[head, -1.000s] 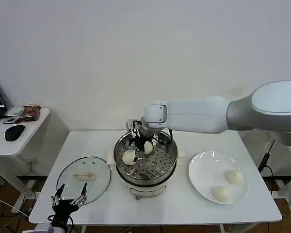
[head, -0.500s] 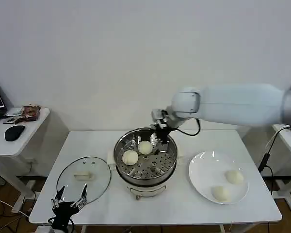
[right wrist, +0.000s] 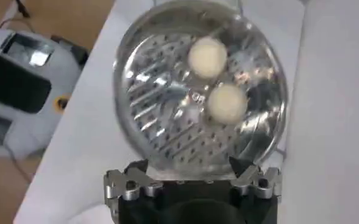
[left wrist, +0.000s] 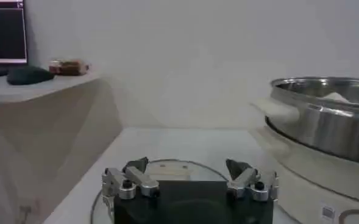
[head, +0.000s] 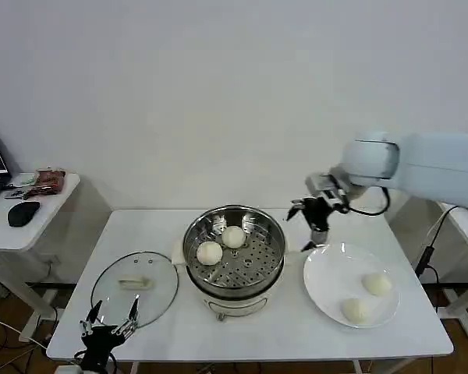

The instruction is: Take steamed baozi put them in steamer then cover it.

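Observation:
Two steamed baozi (head: 209, 252) (head: 233, 236) lie side by side on the perforated tray of the steamer (head: 274, 240) in the middle of the table. The same pair (right wrist: 207, 58) (right wrist: 227, 102) sits in the steamer (right wrist: 141, 131) in the right wrist view. Two more baozi (head: 377, 284) (head: 355, 310) rest on the white plate (head: 327, 269) at the right. My right gripper (head: 316, 214) hangs open and empty between steamer and plate. The cover (head: 160, 290), clear glass with a cream handle, lies flat at the left. My left gripper (head: 109, 315) stands open just in front of the cover (left wrist: 167, 168).
A side table (head: 0, 226) with a dark mouse (head: 23, 212) and small items stands left of the work table. A cable (head: 427, 253) hangs off the right edge. A white wall closes the back.
My right gripper let go of the second baozi in the steamer, rose and swung right, from over the tray to above the gap beside the plate. The left arm stayed put.

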Controlling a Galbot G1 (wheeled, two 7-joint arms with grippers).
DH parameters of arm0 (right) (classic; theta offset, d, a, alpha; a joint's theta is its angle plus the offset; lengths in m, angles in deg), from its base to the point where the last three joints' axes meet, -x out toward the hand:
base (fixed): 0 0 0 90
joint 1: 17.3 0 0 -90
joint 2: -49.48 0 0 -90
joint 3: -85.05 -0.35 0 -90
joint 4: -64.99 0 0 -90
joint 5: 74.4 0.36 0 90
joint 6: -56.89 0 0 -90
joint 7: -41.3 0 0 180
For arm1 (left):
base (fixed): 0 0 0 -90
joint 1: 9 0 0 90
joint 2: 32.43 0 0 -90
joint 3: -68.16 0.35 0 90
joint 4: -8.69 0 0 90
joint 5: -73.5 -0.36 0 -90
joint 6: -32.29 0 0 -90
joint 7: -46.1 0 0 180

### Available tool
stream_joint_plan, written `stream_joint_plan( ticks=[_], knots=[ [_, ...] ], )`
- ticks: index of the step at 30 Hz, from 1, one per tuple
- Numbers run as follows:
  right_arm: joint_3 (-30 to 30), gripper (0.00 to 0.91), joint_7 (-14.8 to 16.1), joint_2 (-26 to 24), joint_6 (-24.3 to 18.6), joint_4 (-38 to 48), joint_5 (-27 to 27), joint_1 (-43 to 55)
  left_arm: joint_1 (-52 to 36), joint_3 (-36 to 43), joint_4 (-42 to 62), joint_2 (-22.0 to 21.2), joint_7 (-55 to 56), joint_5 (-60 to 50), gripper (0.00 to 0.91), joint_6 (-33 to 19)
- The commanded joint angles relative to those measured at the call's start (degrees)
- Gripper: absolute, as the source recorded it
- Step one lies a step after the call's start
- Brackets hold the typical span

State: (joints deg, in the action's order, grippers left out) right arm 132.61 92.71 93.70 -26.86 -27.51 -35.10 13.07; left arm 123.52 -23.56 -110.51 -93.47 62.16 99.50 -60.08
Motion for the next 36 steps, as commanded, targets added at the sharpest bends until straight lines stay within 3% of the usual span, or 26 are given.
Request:
stream_joint_plan(
  ticks=[1,14,27,36],
  knots=[
    [4.2,0.907,3.8,-8.4,-4.2,-1.6,-8.0,1.5,0.2,-0.1,0.0,0.1,0.0,0.0,0.907,0.0],
    [4.0,0.907,5.2,-12.2,-7.1,-0.4,-17.1,-5.8,0.5,-0.5,-0.8,0.1,0.1,-0.1,0.907,0.2],
    [-9.0,0.907,5.5,-16.6,-8.8,3.9,-25.8,-22.5,0.6,-0.7,-0.6,-0.2,0.2,-0.2,0.907,0.3],
    [-14.0,0.907,5.6,-17.3,-9.7,6.3,-28.0,-29.2,0.9,-1.0,-0.8,-0.3,0.3,-0.2,0.907,0.3]
  ],
)
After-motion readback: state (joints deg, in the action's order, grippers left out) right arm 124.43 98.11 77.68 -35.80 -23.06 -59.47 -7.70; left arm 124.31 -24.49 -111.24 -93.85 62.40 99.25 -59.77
